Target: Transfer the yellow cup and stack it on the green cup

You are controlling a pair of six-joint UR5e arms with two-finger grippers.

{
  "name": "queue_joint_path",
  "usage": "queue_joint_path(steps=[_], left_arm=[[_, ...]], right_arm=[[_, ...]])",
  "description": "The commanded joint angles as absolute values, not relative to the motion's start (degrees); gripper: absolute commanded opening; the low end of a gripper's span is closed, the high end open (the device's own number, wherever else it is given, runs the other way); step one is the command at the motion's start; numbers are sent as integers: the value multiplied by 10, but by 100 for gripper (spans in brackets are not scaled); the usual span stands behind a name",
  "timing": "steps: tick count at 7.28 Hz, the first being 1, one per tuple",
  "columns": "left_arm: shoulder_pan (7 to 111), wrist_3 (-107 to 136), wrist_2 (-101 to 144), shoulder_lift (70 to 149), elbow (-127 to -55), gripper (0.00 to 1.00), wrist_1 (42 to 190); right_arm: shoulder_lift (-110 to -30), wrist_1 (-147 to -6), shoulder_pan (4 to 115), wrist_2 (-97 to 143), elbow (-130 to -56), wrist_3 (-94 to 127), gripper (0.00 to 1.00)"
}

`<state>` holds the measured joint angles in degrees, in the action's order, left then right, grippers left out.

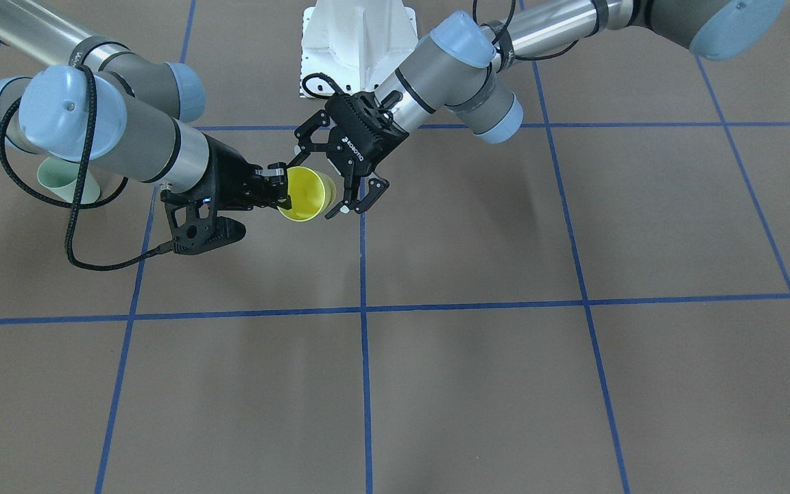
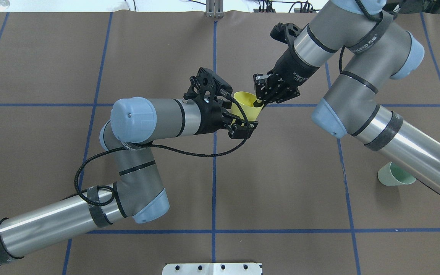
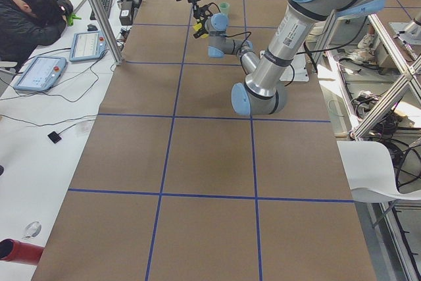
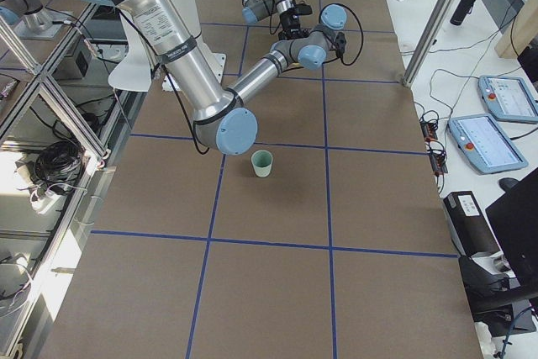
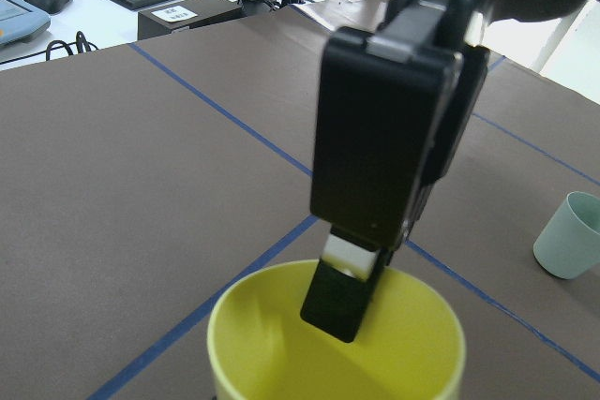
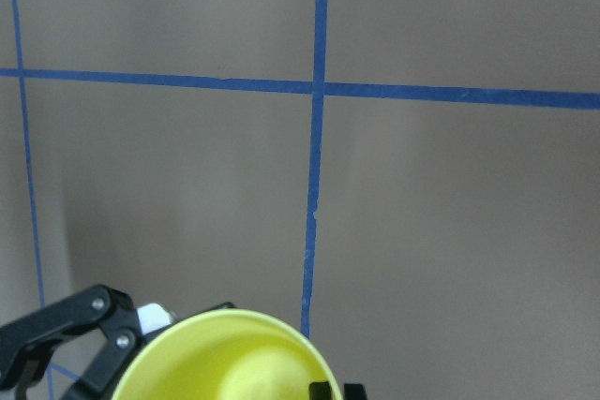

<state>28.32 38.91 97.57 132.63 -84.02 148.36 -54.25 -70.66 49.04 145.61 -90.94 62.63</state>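
Note:
The yellow cup [image 1: 304, 195] hangs in the air over the table's middle, tilted, between both grippers. My right gripper [image 1: 280, 186] is shut on its rim, with one finger [image 5: 342, 302] inside the cup. My left gripper [image 1: 319, 184] is open, its fingers spread on either side of the cup's body with a small gap. The cup also shows in the overhead view [image 2: 247, 105] and at the bottom of the right wrist view [image 6: 225, 358]. The green cup [image 2: 393, 175] stands upright on the table on my right side, partly under my right arm, apart from both grippers.
The brown table mat [image 1: 477, 384] is marked with blue tape lines. The robot's white base [image 1: 357, 41] is behind the grippers. Operator desks with tablets [image 4: 492, 136] lie beyond the table's far edge. A person [image 3: 33, 14] sits there.

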Motion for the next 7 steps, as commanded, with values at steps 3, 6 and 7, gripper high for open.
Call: queue_joint_path(steps=[3, 6, 7], left_arm=[[287, 394, 977, 1326, -841, 100, 1484], [291, 398, 979, 1324, -847, 100, 1486], [291, 402, 978, 1323, -847, 100, 1488]], right_arm=[[-555, -708, 493, 1434, -910, 627, 0], [-575, -716, 545, 1395, -890, 615, 0], [-587, -716, 571, 1393, -872, 584, 0]])
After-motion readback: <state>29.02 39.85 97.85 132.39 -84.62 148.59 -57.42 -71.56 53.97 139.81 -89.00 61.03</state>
